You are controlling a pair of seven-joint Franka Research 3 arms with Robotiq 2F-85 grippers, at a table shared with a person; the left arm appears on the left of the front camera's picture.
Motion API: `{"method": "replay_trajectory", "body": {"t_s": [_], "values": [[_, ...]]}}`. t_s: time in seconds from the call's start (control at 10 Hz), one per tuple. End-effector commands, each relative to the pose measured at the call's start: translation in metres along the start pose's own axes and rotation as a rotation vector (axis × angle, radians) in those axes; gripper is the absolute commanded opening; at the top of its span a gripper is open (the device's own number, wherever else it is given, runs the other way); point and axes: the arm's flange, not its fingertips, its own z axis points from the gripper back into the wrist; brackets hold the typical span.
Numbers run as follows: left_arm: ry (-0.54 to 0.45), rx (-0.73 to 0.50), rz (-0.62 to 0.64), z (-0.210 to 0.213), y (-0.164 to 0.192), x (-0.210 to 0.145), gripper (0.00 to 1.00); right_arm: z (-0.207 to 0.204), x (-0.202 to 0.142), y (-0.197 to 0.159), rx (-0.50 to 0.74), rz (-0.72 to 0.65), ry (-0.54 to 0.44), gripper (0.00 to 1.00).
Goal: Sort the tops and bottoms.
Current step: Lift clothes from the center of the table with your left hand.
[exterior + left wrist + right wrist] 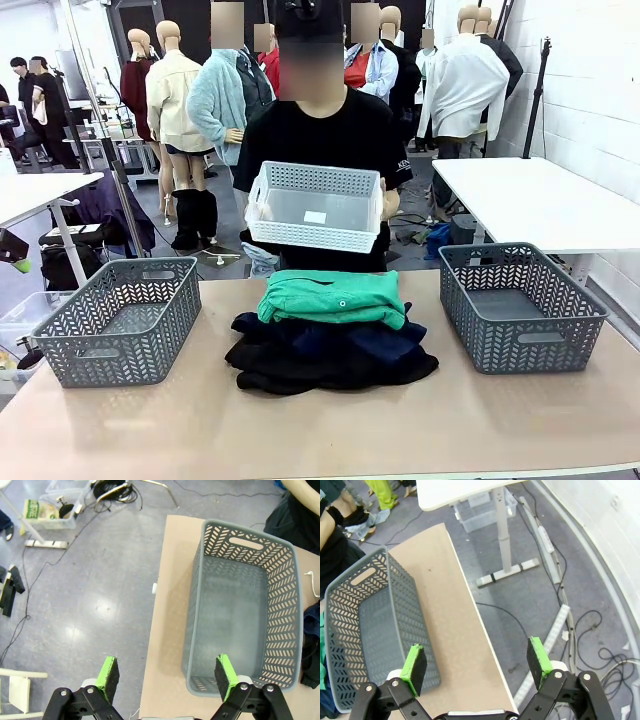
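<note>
A pile of folded clothes lies mid-table in the front view. A bright green collared shirt (333,297) is on top, with a dark navy top (360,340) under it. Black cloth (300,372) is lowest; I cannot tell whether it is the bottoms. My left gripper (167,677) hangs open and empty over the table's left edge, beside the near end of a grey basket (282,605). My right gripper (476,662) is open and empty above the table's right edge, next to the other grey basket (342,630).
The grey baskets stand left (120,355) and right (530,345) of the pile. A person across the table holds a white perforated basket (315,205) at chest height. A white table (540,200) stands at the back right. Cables and a clear bin (50,505) lie on the floor.
</note>
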Motion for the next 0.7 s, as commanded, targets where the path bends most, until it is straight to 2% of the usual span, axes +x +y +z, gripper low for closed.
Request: {"method": "replay_trajectory", "body": {"t_s": [0.0,0.6], "values": [[-0.006,0.008,-0.009,-0.0001,0.0013,-0.0022,1.00,-0.0003,-0.0009,-0.0020,0.006,0.005,0.001,1.00],[-0.006,0.008,-0.009,-0.0001,0.0013,-0.0022,1.00,-0.0003,-0.0009,-0.0020,0.006,0.005,0.001,1.00]]}}
